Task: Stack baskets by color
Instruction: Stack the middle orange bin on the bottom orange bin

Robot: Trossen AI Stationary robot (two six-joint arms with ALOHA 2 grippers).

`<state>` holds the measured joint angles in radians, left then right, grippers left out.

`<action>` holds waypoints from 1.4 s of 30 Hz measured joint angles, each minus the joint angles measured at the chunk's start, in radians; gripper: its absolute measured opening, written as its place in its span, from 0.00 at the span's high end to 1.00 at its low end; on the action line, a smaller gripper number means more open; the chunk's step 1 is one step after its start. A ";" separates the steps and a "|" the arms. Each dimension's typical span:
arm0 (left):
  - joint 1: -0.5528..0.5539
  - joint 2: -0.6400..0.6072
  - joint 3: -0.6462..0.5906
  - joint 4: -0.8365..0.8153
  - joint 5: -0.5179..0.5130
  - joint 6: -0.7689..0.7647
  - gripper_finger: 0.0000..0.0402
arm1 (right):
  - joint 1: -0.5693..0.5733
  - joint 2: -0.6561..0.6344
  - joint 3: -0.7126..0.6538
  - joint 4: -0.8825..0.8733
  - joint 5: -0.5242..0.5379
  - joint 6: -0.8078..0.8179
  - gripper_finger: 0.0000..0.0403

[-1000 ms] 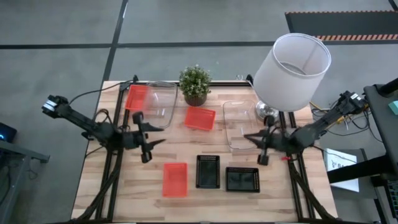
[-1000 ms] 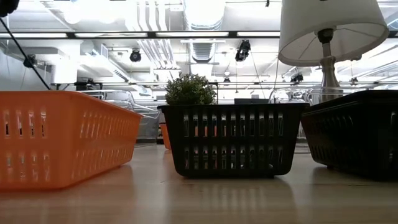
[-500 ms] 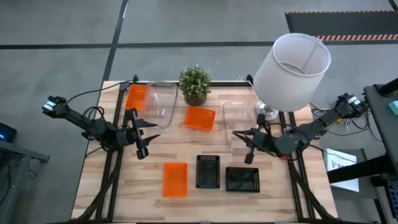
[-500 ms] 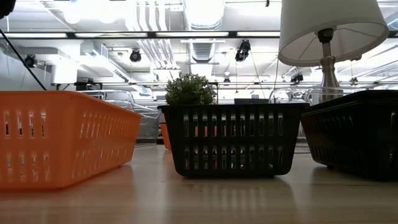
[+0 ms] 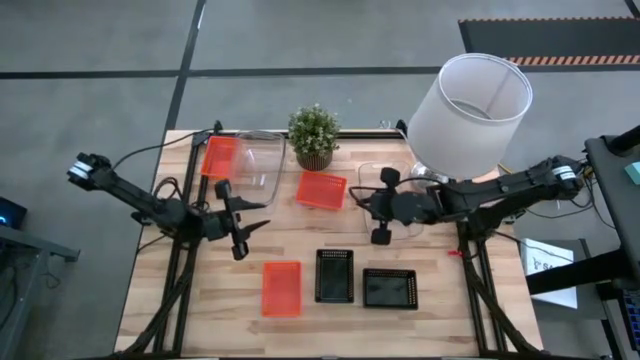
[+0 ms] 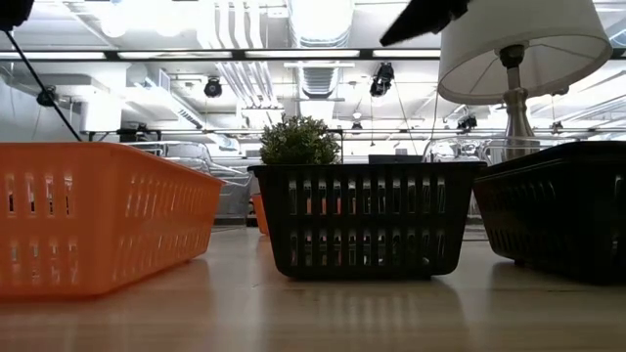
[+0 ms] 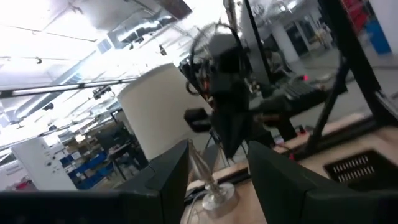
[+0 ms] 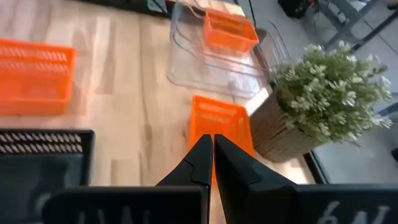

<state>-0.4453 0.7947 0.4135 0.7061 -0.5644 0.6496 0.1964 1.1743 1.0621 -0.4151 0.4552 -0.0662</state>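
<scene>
Room: grey floor around the wooden surface (image 5: 330,245); the low view and the left wrist view show the ceiling lights and pipes beyond it.
Surface centre: taken as the clock's middle in the high view.
Plant (image 5: 314,136): at 12 o'clock, near the far edge.
Lamp (image 5: 470,115): at 2 o'clock; its white shade covers the far right corner.
Left clear basket (image 5: 260,168): at 11 o'clock, with a red basket (image 5: 219,157) against its outer side. The right wrist view shows that red one through the walls of the clear one.
Middle red basket (image 5: 322,190): just short of the plant, near centre.
Near red basket (image 5: 282,288): at 7 o'clock; in the low view it fills the left side as an orange wall.
Black baskets: one (image 5: 334,275) at 6 o'clock, another (image 5: 390,288) at 5 o'clock, side by side, close but apart.
Right clear basket (image 5: 392,200): at 3 o'clock, partly under the right arm.
Left claw (image 5: 246,214): at 9 o'clock, above bare wood beside the left clear basket, fingers parted, holding nothing. Its wrist view looks across at the lamp and the other arm.
Right claw (image 5: 366,205): over the inner edge of the right clear basket, pointing at the middle red basket. Its wrist view shows the fingers (image 8: 200,163) pressed together and empty; the high view cannot settle that.
</scene>
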 joint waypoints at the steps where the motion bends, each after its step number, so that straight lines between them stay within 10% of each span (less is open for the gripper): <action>1: 0.007 0.015 0.005 0.022 0.000 -0.011 0.63 | -0.005 0.000 -0.009 -0.002 -0.005 -0.009 0.98; 17: 0.273 0.372 0.275 -0.219 0.040 -0.340 0.63 | -0.020 -0.186 -0.411 0.535 -0.015 -0.265 0.98; 28: 0.390 0.743 0.608 -0.638 0.240 -0.541 0.63 | -0.033 -0.307 -0.468 0.551 -0.018 -0.337 0.98; 42: 0.502 1.050 0.680 -0.520 0.364 -0.722 0.63 | -0.033 -0.417 -0.510 0.523 -0.018 -0.410 0.98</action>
<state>0.0563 1.8442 1.0931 0.1860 -0.2008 -0.0727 0.1631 0.7576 0.5518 0.1083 0.4370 -0.4761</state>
